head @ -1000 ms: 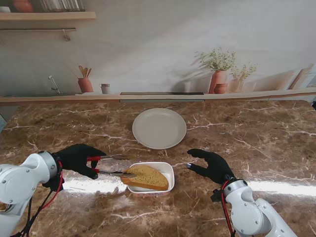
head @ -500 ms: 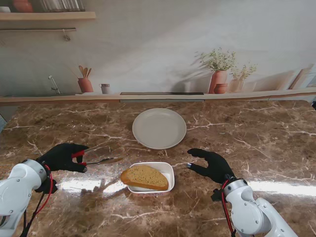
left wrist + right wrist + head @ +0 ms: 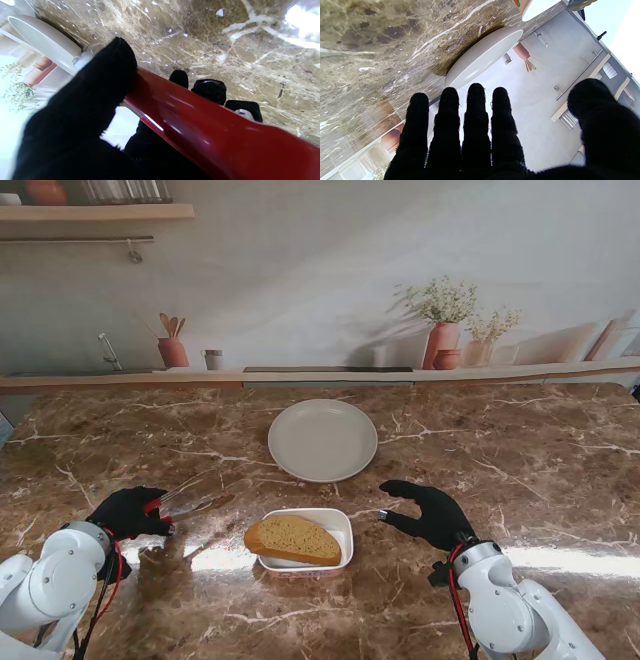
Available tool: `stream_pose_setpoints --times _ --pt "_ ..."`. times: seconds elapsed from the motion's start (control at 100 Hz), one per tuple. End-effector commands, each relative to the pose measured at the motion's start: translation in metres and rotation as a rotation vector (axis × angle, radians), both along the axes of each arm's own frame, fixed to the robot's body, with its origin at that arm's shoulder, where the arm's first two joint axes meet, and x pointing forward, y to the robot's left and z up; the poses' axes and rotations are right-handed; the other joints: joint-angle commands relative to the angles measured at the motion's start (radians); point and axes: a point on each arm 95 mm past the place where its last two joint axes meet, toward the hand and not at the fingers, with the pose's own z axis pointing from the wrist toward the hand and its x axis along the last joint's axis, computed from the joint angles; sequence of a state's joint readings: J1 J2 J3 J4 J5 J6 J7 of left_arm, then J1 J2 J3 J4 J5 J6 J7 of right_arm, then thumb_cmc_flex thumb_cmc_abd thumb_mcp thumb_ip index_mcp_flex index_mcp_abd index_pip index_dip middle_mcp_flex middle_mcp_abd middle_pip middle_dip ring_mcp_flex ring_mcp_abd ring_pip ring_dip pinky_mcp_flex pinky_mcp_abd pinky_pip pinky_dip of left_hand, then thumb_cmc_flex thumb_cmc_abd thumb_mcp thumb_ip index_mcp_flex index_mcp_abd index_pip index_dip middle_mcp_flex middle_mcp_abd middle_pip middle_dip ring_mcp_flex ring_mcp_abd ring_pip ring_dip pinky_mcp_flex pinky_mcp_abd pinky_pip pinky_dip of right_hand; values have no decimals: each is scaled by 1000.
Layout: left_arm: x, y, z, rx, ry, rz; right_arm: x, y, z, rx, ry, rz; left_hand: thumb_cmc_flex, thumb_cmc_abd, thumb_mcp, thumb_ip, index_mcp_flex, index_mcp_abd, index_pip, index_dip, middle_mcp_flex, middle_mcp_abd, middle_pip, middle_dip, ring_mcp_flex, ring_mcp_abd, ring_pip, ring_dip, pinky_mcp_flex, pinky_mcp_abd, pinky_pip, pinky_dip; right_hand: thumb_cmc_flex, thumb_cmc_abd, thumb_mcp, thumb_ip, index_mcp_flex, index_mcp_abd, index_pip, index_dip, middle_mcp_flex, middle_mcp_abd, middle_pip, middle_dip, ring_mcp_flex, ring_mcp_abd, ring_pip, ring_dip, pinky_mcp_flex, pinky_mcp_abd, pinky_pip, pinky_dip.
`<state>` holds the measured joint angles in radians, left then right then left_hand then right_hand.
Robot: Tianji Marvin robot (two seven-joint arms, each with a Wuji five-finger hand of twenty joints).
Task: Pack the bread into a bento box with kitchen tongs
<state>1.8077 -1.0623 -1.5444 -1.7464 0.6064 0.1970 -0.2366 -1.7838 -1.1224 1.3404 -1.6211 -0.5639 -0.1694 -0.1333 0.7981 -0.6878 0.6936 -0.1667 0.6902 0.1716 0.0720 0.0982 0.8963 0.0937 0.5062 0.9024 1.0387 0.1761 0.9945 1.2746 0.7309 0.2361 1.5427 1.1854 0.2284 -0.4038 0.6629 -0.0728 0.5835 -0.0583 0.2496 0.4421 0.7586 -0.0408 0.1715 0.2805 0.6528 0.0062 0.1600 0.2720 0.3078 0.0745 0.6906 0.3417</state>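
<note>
A brown bread slice [image 3: 293,539] lies in the white bento box [image 3: 340,525] near the table's front middle. My left hand [image 3: 128,512], in a black glove, is shut on the red-handled kitchen tongs [image 3: 185,502], whose blurred metal arms point toward the box from its left, well apart from it. The wrist view shows the red handle [image 3: 200,120] held between thumb and fingers [image 3: 210,88]. My right hand [image 3: 428,513] is held open above the table just right of the box, fingers [image 3: 475,112] spread flat and holding nothing.
A white round plate [image 3: 322,440] with nothing on it sits farther from me behind the box, also visible as the plate [image 3: 42,41] and the plate [image 3: 482,56] in the wrist views. A ledge with pots and plants runs along the back wall.
My left hand has pulled the tongs away from the bread, leftward and nearer to me. The bread stays in the box. The right hand has not moved.
</note>
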Motion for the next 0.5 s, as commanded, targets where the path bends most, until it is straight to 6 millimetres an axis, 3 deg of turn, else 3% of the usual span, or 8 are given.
stream_pose_setpoints --times 0.0,0.18,0.28,0.49 --pt "2 -3 -4 -4 6 5 -2 0 -3 -4 19 4 11 105 91 2 10 6 -23 -18 -45 -46 65 -32 11 -19 -14 9 -11 4 23 21 12 5 -25 41 -13 -21 -9 3 -6 -2 -1 6 -2 6 2 14 0 -8 -4 19" --pt "7 -6 -13 -3 13 36 -2 0 -2 -6 18 3 -66 143 130 13 -40 18 -37 -24 -153 -50 129 -94 -89 -6 -97 -30 -120 34 -112 -5 12 4 -25 41 -13 -20 -9 3 -6 1 -1 6 -2 6 2 14 0 -8 -4 19" --pt "8 -6 -17 6 25 42 -2 0 -1 -6 17 4 -143 175 174 65 -95 28 -48 -30 -242 -54 167 -215 -177 -2 -165 -63 -208 52 -209 -40 12 5 -25 41 -13 -19 -9 3 -6 -1 -1 6 -1 6 2 14 -1 -8 -4 19" --pt "9 -7 -22 25 37 39 -1 0 -1 -6 15 5 -219 157 92 48 -215 45 -52 -31 -386 -47 76 -316 -404 21 -331 -180 -436 88 -389 -151 12 5 -25 41 -14 -20 -9 3 -6 0 -1 6 -3 8 2 14 -1 -7 -4 19"
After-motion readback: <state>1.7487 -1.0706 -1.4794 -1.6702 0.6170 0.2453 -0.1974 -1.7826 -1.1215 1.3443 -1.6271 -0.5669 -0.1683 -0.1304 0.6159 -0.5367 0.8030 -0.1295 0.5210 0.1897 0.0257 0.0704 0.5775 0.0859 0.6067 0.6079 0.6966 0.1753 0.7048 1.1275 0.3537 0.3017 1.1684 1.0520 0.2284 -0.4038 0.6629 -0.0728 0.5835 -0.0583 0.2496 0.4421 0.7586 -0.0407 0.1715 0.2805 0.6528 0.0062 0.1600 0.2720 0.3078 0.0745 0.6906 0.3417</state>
